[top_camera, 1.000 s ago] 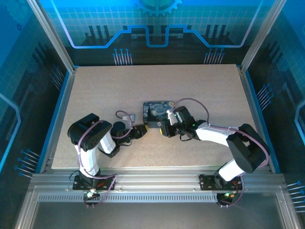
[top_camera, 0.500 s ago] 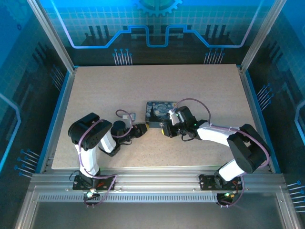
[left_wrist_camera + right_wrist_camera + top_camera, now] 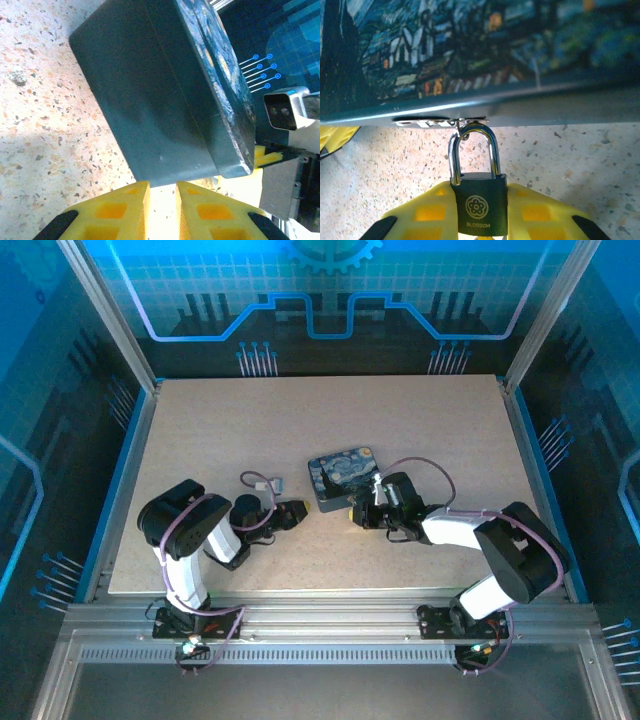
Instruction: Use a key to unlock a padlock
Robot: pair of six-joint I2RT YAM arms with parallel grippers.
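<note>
Where the tin turns its side wall to the right wrist camera, a small metal hasp sticks out under the lid rim. The padlock hangs from the hasp by its silver shackle. Both shackle legs run down into the body. The body is dark green, with a flower emblem and "BLOSSOM" on its face.

Right gripper: yellow fingers pressed against both sides of the padlock body, holding it low over the speckled table.

Top view: the tin lies flat near the middle of the table, painted lid up, turned a little askew. The right gripper is at its near edge. The left gripper is just off its near-left corner, apart from it.

Left wrist view: yellow fingers nearly together, with a thin bright gap between them. Cannot tell whether anything is pinched there. The tin's dark side wall is close ahead of the tips.

Key: too small to make out.
</note>
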